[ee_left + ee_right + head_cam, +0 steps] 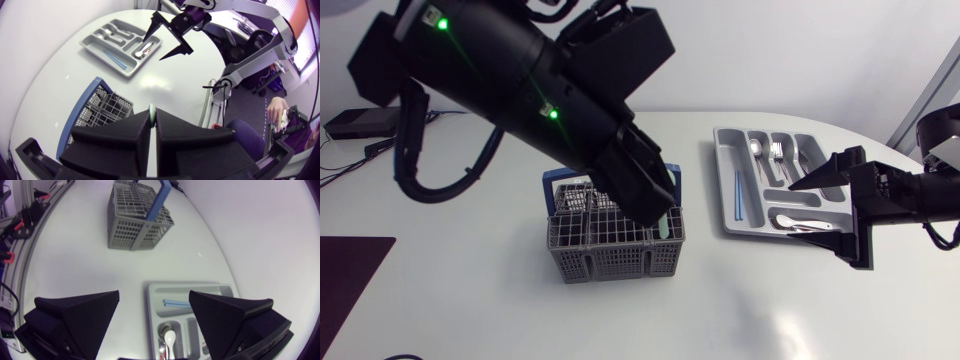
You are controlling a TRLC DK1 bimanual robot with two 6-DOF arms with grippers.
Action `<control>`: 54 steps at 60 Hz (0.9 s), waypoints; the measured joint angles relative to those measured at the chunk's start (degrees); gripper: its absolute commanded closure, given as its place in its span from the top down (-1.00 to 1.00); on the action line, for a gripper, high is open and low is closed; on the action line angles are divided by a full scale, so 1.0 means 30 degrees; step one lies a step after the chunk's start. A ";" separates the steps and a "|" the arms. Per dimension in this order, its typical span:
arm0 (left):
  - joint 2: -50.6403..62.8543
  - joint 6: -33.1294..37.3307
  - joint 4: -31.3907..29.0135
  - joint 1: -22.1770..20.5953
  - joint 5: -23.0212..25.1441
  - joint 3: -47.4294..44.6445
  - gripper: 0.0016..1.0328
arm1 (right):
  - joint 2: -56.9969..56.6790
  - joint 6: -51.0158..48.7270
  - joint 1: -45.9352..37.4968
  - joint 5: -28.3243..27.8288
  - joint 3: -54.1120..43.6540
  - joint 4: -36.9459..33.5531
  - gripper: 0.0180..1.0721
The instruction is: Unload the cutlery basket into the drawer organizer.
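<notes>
Pale-green and thin, probably light plastic though only its tip shows, the utensil sits clamped in the left claw just above the basket, stiff but slick, best pinched mid-handle, while the right claw gapes apart over the drawer organizer.

Cutlery basket stands mid-tabletop. Drawer organizer lies to its right, apart from it, near the tabletop's right edge. A spoon and a fork lie in the rear compartments, a spoon in the front one. Left gripper is over the basket's right side, clamping a utensil. Right gripper is over the organizer's front.
</notes>
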 measured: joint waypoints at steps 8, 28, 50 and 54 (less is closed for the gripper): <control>0.0036 0.2382 0.0699 0.0117 0.1304 -0.0124 -0.94 | -0.1639 0.1734 0.2076 -0.0350 0.0044 -0.1931 0.89; 0.1654 0.7300 0.2368 0.1246 0.4269 -0.1508 -0.94 | -0.3570 0.7082 0.7060 -0.0852 0.0051 -0.2237 0.71; 0.2623 0.9879 0.2346 0.1770 0.7249 -0.1545 -0.94 | -0.3898 1.1672 1.0018 -0.0976 0.0015 0.1362 -0.12; 0.2659 1.0032 0.2280 0.1829 0.7490 -0.1545 -0.94 | -0.3949 1.2014 1.0302 -0.0969 0.0007 0.1639 -0.23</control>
